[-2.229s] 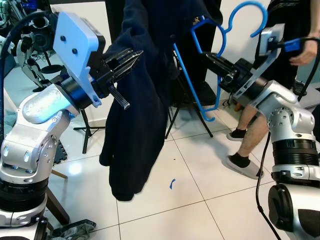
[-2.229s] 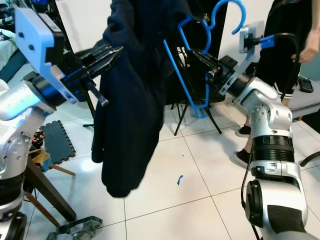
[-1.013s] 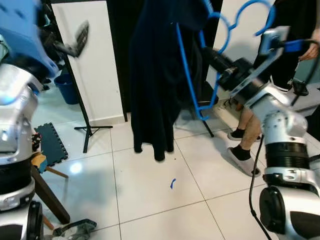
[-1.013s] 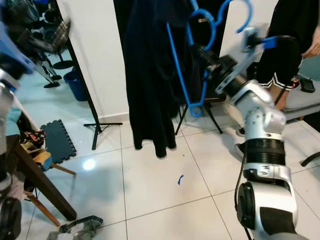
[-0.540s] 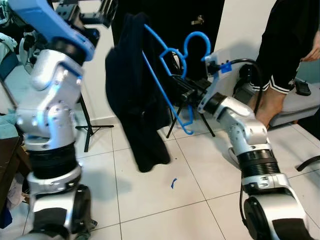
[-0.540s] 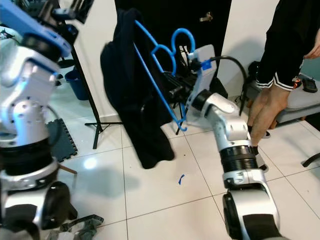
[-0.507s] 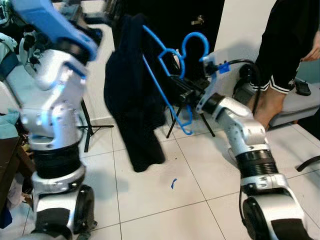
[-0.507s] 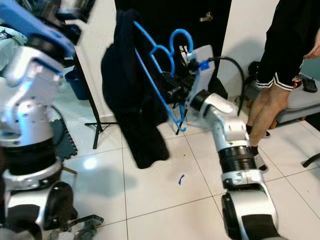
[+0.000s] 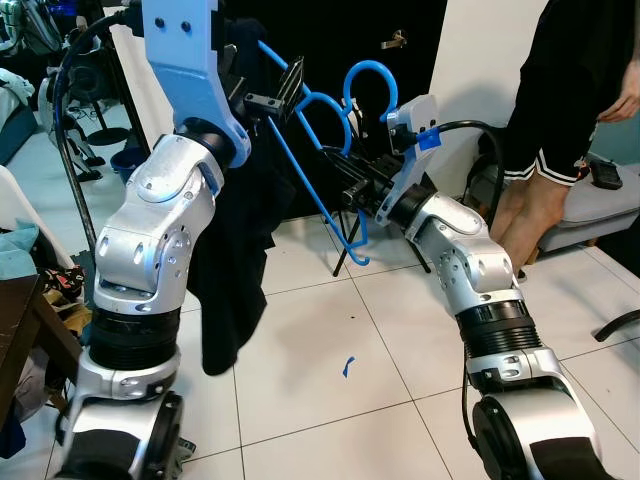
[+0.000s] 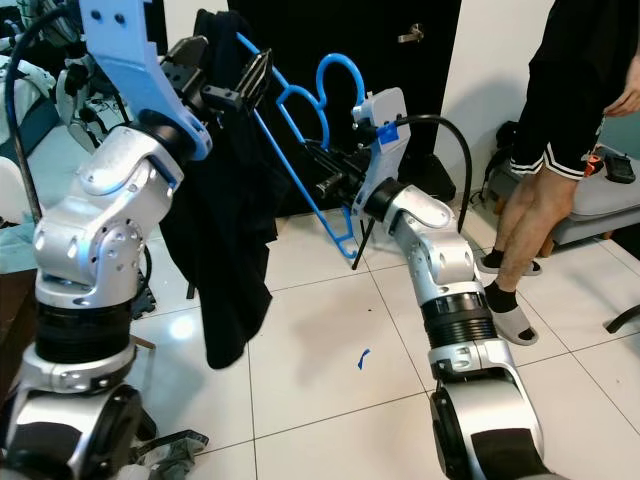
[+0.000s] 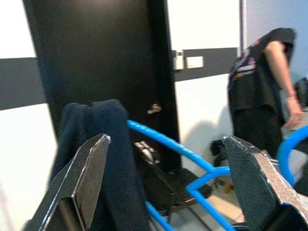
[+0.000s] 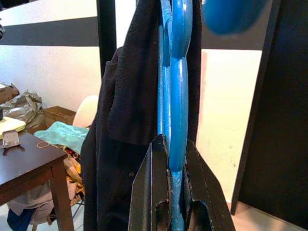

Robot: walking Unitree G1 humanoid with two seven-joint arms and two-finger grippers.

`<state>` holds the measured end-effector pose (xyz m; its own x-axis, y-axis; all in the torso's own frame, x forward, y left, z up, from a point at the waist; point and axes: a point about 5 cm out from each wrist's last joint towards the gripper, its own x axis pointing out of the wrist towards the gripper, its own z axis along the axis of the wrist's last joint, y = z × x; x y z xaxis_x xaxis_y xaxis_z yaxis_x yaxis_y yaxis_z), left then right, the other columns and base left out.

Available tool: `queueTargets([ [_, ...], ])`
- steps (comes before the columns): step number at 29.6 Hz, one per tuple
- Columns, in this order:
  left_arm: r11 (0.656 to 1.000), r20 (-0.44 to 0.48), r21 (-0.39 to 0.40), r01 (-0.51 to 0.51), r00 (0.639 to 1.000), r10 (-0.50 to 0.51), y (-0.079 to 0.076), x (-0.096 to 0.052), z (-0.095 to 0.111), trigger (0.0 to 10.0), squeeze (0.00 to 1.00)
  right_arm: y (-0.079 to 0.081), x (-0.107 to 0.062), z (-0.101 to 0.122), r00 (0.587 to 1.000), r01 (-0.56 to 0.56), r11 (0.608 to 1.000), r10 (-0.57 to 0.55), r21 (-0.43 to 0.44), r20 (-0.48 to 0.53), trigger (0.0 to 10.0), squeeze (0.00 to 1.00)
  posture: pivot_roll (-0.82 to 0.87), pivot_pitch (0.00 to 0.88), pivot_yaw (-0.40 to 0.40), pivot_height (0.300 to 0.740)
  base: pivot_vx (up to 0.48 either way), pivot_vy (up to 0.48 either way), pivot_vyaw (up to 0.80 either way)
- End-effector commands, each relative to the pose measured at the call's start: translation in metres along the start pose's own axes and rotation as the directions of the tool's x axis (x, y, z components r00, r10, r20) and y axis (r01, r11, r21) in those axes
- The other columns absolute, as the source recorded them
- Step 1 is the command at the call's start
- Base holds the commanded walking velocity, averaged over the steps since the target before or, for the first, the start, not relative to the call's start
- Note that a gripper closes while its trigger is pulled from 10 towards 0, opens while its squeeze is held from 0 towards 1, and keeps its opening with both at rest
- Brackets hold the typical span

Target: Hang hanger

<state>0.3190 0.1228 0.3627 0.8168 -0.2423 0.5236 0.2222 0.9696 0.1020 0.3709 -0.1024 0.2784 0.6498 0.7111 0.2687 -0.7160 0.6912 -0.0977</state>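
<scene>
Blue hanger [image 9: 330, 150] in right claw [image 12: 169, 159]

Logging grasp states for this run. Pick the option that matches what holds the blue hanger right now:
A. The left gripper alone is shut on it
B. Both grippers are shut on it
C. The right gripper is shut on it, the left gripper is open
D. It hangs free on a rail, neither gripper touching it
C. The right gripper has its fingers clamped on the blue hanger, while the left gripper has its fingers spread wide apart around nothing.
</scene>
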Motion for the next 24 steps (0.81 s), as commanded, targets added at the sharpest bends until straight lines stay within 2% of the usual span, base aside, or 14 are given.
queueTargets([
  [1, 0.998, -0.028, 0.054, -0.021, 0.999, 0.022, 0.004, -0.003, -0.006, 10.0, 0.00, 0.002, 0.004, 0.026, 0.993, -0.009, 0.999, 0.014, -0.037, 0.118, 10.0, 0.00, 0.02, 0.000, 0.048, 0.740, 0.000, 0.000, 0.00],
  [3, 0.985, -0.049, 0.158, -0.065, 0.996, 0.074, 0.013, -0.006, -0.010, 10.0, 0.00, 0.002, 0.003, 0.031, 0.990, -0.021, 0.999, 0.025, -0.027, 0.142, 10.0, 0.00, 0.02, 0.000, 0.050, 0.740, 0.000, 0.000, 0.00],
  [13, 0.981, -0.048, 0.172, -0.093, 0.994, 0.103, 0.020, -0.007, -0.010, 10.0, 0.00, 0.003, 0.002, 0.034, 0.987, -0.037, 0.999, 0.040, -0.019, 0.157, 10.0, 0.00, 0.01, 0.000, 0.050, 0.740, 0.000, 0.000, 0.00],
  [14, 0.977, -0.036, 0.184, -0.107, 0.993, 0.115, 0.025, -0.007, -0.007, 10.0, 0.00, 0.005, 0.001, 0.034, 0.985, -0.057, 0.998, 0.059, -0.018, 0.161, 10.0, 0.00, 0.01, 0.000, 0.052, 0.740, 0.000, 0.000, 0.00],
  [18, 0.977, -0.036, 0.184, -0.107, 0.993, 0.115, 0.025, -0.007, -0.007, 10.0, 0.00, 0.005, 0.001, 0.034, 0.985, -0.057, 0.998, 0.059, -0.018, 0.161, 10.0, 0.00, 0.01, 0.000, 0.052, 0.740, 0.000, 0.000, 0.00],
  [20, 0.973, -0.002, 0.184, -0.136, 0.990, 0.139, 0.036, -0.006, 0.001, 10.0, 0.00, 0.012, -0.001, 0.033, 0.982, -0.107, 0.994, 0.110, -0.027, 0.151, 10.0, 0.00, 0.01, 0.000, 0.055, 0.740, 0.000, 0.000, 0.00],
  [24, 0.974, 0.012, 0.175, -0.147, 0.989, 0.147, 0.039, -0.005, 0.006, 10.0, 0.00, 0.014, -0.001, 0.032, 0.982, -0.118, 0.993, 0.121, -0.030, 0.146, 10.0, 0.00, 0.01, 0.000, 0.056, 0.740, 0.000, 0.000, 0.00],
])
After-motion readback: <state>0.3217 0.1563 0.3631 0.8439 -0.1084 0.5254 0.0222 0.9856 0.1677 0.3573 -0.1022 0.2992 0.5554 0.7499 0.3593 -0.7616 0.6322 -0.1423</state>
